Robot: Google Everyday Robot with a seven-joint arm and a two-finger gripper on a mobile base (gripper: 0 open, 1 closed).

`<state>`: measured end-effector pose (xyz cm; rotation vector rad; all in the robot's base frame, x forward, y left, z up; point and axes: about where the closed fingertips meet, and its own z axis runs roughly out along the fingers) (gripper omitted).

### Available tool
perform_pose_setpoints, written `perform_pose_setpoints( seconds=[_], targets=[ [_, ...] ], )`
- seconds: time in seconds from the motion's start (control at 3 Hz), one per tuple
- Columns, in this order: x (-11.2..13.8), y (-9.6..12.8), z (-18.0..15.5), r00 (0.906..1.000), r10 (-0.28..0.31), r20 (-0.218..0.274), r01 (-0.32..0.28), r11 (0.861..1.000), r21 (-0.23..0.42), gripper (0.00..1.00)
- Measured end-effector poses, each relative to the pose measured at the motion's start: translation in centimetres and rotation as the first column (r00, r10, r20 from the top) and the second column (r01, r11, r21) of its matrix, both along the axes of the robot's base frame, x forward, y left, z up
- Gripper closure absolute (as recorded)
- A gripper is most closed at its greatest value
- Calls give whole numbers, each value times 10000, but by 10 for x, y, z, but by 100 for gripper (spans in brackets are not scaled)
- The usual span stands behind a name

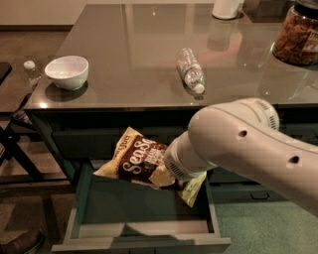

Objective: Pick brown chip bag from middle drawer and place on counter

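Observation:
The brown chip bag (139, 158), dark brown with pale yellow corners and white script, hangs tilted above the open middle drawer (144, 243). My gripper (168, 174) is at the end of the white arm, at the bag's right side. It holds the bag clear of the drawer's dark green bottom, and its fingers are hidden behind the wrist and the bag. The glossy grey-brown counter (139, 49) lies just above and behind the bag.
On the counter are a white bowl (67, 72) at the left, a clear plastic bottle (191, 72) lying in the middle, a jar (298, 34) at the far right and a white cup (226, 9) at the back. A small bottle (31, 69) and a dark frame stand left of the cabinet.

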<state>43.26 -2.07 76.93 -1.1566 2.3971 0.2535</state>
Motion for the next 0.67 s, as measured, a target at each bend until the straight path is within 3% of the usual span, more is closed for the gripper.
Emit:
perform_pose_setpoints(
  seconds=[0.33,0.67],
  targets=[
    [2,-4,46,9981,-173,598,180,9998,-116,100],
    [5,-9,91,9886,-471,1431,497,9987,-146,100]
  ],
)
